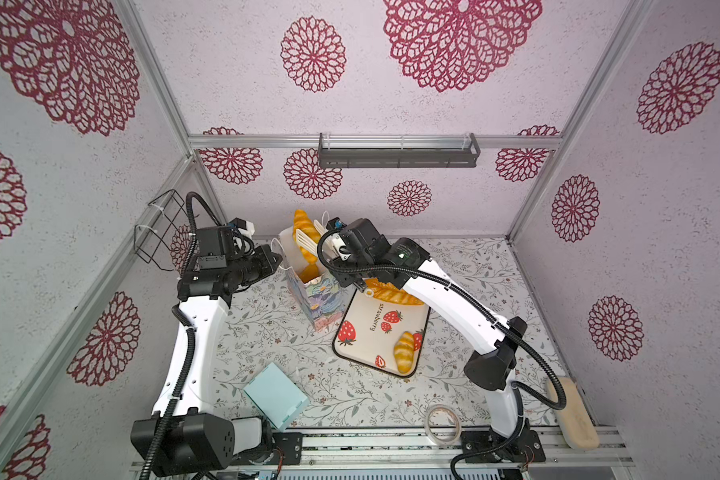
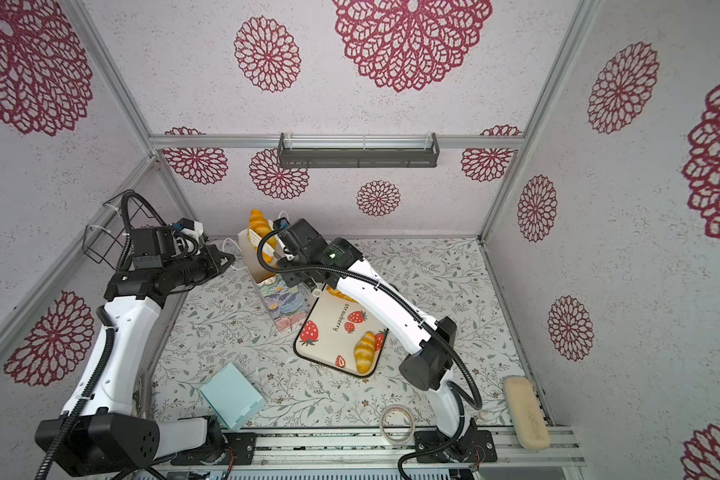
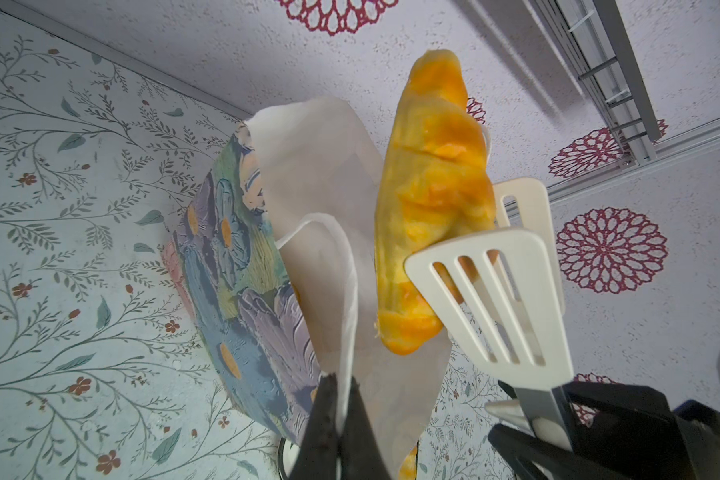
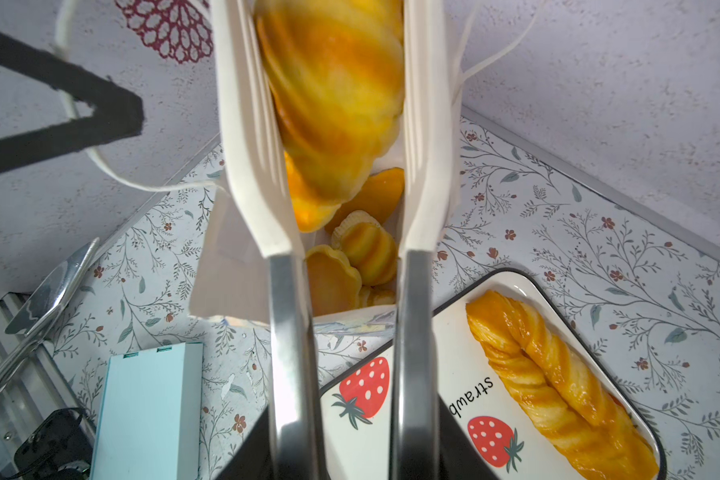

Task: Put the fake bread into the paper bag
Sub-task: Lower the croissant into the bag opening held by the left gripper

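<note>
**Flower-papered booth: one croissant poised at the bag, two pieces left on the tray**

Seen from above, in both top views, the leaf-printed tabletop (image 1: 267, 332) carries the paper bag (image 1: 323, 303) upright near the back wall. A strawberry tray (image 1: 366, 336) lies just beside it. On the tray rest a small croissant (image 1: 405, 351) and a long twisted loaf (image 1: 391, 296), the loaf partly hidden under the right arm (image 1: 437, 291). That arm arches from its base across the tray, with its wrist high over the bag and a held croissant (image 1: 302, 226) at the bag's mouth. The left arm (image 1: 200, 320) rises and bends in from the other side, and the left fingers (image 1: 273, 261) meet the bag's rim. A light blue box (image 1: 276, 395) and a beige block (image 1: 572, 411) sit near the front, well apart from the work.

From the left wrist, the left fingers are pinched shut on the bag's white cord handle (image 3: 346, 266) and hold the mouth open. The held croissant stands nearly upright between white slotted tongs (image 3: 491, 291). Its lower tip is at the mouth and most of it is above the rim. The right fingers (image 3: 524, 453) are clamped around the tongs' steel arms.

From the right wrist, looking down along the tongs, several golden pieces (image 4: 366, 249) lie inside the bag beneath the held croissant.

By my reckoning most of the job is done. This croissant has yet to drop in, and then the two on the tray remain. The long loaf looks the more awkward fit for so narrow a bag.
</note>
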{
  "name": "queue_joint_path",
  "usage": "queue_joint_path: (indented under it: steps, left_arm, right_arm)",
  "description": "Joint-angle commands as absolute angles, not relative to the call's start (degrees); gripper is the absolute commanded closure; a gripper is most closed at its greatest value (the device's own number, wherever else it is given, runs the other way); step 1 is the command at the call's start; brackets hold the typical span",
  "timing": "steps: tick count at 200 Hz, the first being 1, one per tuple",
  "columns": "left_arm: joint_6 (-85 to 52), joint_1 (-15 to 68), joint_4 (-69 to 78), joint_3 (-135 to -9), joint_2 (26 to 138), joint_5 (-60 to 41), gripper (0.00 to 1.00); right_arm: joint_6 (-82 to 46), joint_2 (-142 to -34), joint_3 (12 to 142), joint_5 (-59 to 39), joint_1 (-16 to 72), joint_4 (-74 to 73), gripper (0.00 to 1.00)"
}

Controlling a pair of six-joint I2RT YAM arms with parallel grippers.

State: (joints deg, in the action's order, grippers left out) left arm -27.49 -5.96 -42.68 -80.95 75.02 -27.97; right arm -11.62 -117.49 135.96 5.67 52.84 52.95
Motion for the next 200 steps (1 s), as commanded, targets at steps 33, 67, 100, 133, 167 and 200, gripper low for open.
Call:
queue_joint_path:
  steps: [33, 67, 100, 133, 167, 200]
  left_arm:
    - [-27.34, -6.81, -42.21, -80.86, 74.00, -27.51, 1.00]
    - [-27.43, -6.97, -42.17, -80.79, 74.00, -27.61, 1.00]
    - [-27.64, -6.99, -42.03, -80.94, 74.11, -28.00, 1.00]
    - [-27.71, -7.05, -42.10, -80.86, 74.00, -28.13, 1.00]
    - [-27.77, -7.06, -42.01, -80.79, 74.00, -28.33, 1.00]
    - [-27.95, -7.10, -41.77, -80.77, 74.17, -28.57, 1.00]
  right_arm:
    - [-11.00, -117.84, 138.96, 3.85, 51.06, 50.29, 0.57]
    - [-10.94, -118.30, 139.00, 3.01, 50.60, 50.54, 0.56]
    - [-10.88, -118.74, 139.34, 2.48, 50.45, 50.76, 0.51]
    - [-10.96, -119.00, 140.13, 2.27, 50.32, 51.15, 0.46]
    - [-10.94, -118.74, 140.15, 2.33, 50.24, 51.20, 0.43]
    - [-10.90, -118.48, 140.11, 2.45, 50.12, 51.11, 0.42]
